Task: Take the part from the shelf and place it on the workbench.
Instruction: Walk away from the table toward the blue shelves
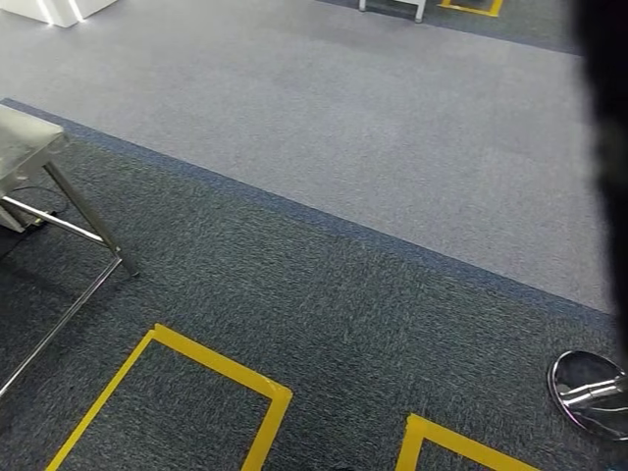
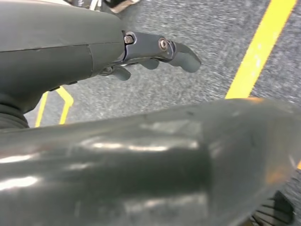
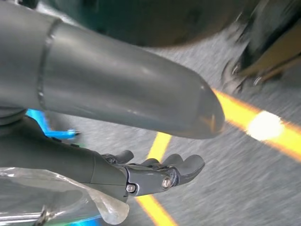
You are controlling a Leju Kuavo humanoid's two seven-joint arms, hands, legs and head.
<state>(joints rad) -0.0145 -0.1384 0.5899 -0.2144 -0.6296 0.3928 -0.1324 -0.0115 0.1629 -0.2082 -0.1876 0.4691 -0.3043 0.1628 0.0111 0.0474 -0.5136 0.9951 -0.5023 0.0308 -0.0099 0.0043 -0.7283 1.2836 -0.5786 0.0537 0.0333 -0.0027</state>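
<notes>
The head view looks down at a dark carpet floor (image 1: 355,324) with a lighter grey strip (image 1: 355,128) beyond it. Yellow tape lines (image 1: 222,368) make boxes on the dark carpet. At the left edge stands a metal table leg frame (image 1: 74,235) under a pale tabletop. At the right edge lies a shiny round chair base (image 1: 590,392).

In the left wrist view, the left hand (image 2: 152,54) hangs over the carpet and yellow tape (image 2: 261,47). Its fingers are stretched out and a little apart, and nothing is in them.

In the right wrist view, the right hand (image 3: 156,172) holds nothing. Some clear plastic sits by the wrist, behind the fingers, which reach out past it. The picture is blurry.
</notes>
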